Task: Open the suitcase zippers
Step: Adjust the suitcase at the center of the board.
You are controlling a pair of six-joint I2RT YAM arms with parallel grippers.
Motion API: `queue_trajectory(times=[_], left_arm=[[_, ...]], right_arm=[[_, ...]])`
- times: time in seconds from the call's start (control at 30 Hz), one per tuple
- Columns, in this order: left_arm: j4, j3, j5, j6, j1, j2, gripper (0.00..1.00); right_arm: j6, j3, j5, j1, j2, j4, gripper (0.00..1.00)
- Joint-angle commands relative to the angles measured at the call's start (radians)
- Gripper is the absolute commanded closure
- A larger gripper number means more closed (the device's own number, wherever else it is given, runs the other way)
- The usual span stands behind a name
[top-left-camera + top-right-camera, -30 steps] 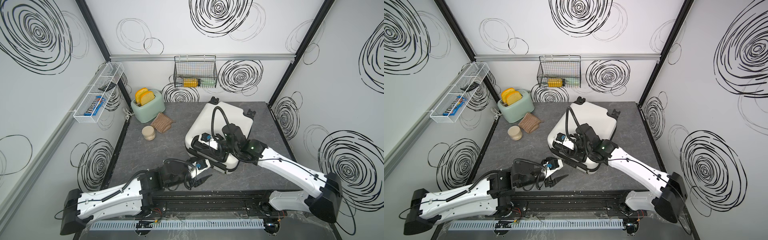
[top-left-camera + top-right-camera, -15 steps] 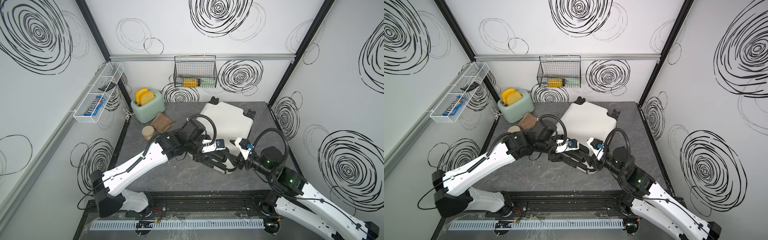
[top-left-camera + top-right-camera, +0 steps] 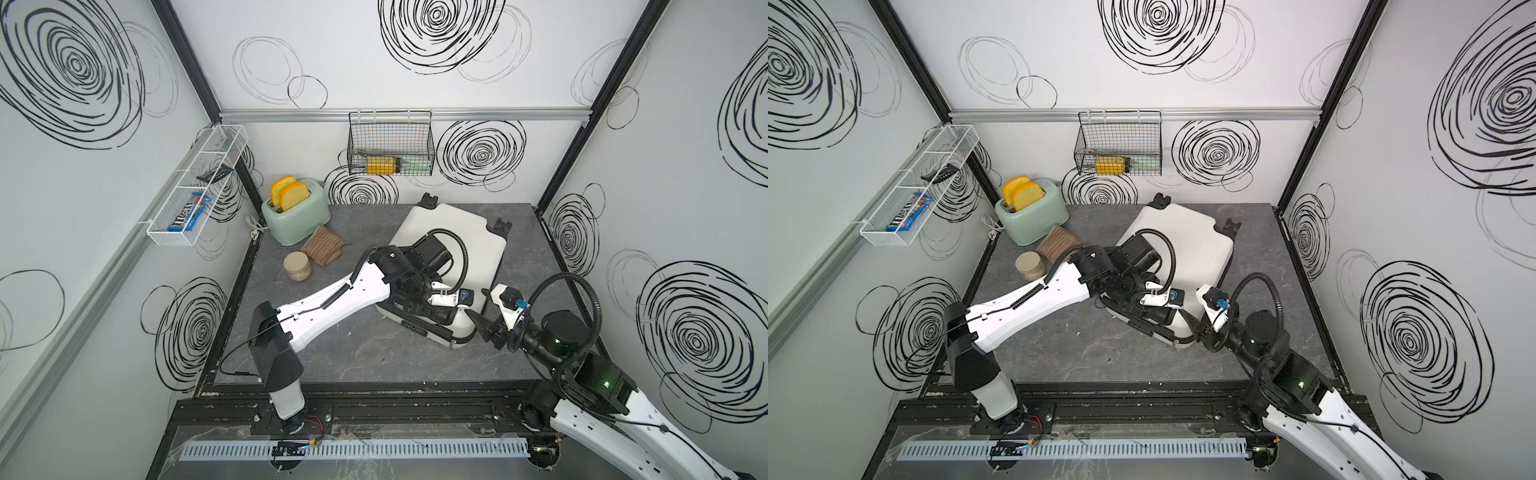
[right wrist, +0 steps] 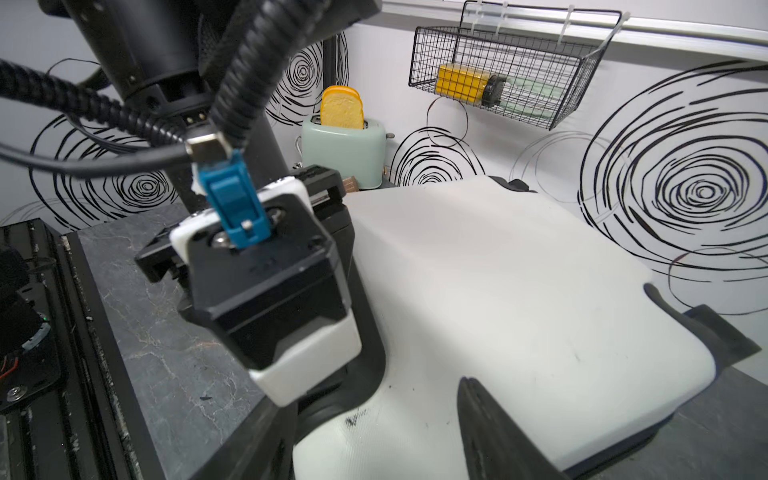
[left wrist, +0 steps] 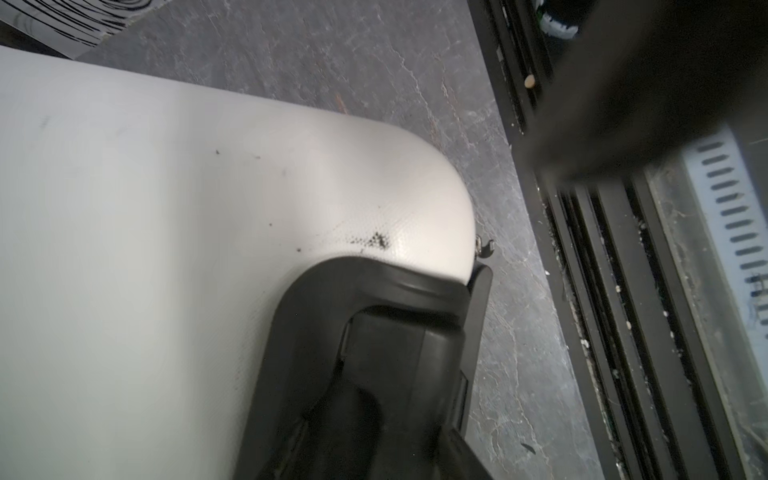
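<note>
Here's the suitcase [image 3: 482, 241], lying flat on the grey table [image 3: 353, 357] right of centre. The white shell is up, the wheels point toward the back wall, and the end with the black handle [image 5: 374, 328] is turned to the front edge, a little askew. The left arm comes off its base at the front left, with the forearm stretched long across the table toward the right and the wrist bent down over the case's near end. The left gripper [image 3: 436, 318] is right at that handle. The wrist body covers the tips in both top views, and the left wrist view is all shell and handle moulding, so I can't tell whether it is pinching the handle or just spread over it. In that wrist view a small metal pull of the zippers [image 5: 483, 248] pokes out at the rounded near corner, close above the table. On the other side, the right arm rises from the front-right base, elbow folded, forearm aimed left. The right gripper [image 3: 485, 330] sits just beside the case's near right corner, jaws spread and holding nothing. One dark finger [image 4: 490, 432] shows against the white shell in the right wrist view.
</note>
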Motion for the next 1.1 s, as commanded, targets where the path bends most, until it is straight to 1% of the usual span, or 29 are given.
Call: queue_trajectory(times=[0.0,0.13,0.27,0.47,0.6,0.73,1.07], left_arm=[[-0.055,0.02,-0.061,0.044,-0.007,0.055,0.46],[-0.075,0.034,-0.014,0.04,-0.007,0.029,0.45],[-0.086,0.033,0.003,0.038,-0.009,-0.026,0.44],[-0.04,-0.054,0.004,0.057,0.018,-0.107,0.44],[-0.016,-0.083,0.013,0.06,0.035,-0.1,0.44],[-0.003,-0.089,-0.009,0.06,0.044,-0.054,0.44],[0.011,-0.081,-0.029,0.058,0.038,0.03,0.48]], right_arm=[[0.007,0.002,0.026,-0.001,-0.04,0.036,0.35],[0.015,-0.011,0.045,-0.003,-0.071,0.042,0.35],[0.018,-0.024,0.05,-0.003,-0.081,0.068,0.35],[0.02,-0.028,0.042,-0.003,-0.071,0.093,0.35],[0.02,-0.028,0.04,-0.003,-0.066,0.098,0.35],[0.022,-0.031,0.039,-0.004,-0.069,0.094,0.35],[0.023,-0.047,0.064,-0.003,-0.106,0.083,0.35]])
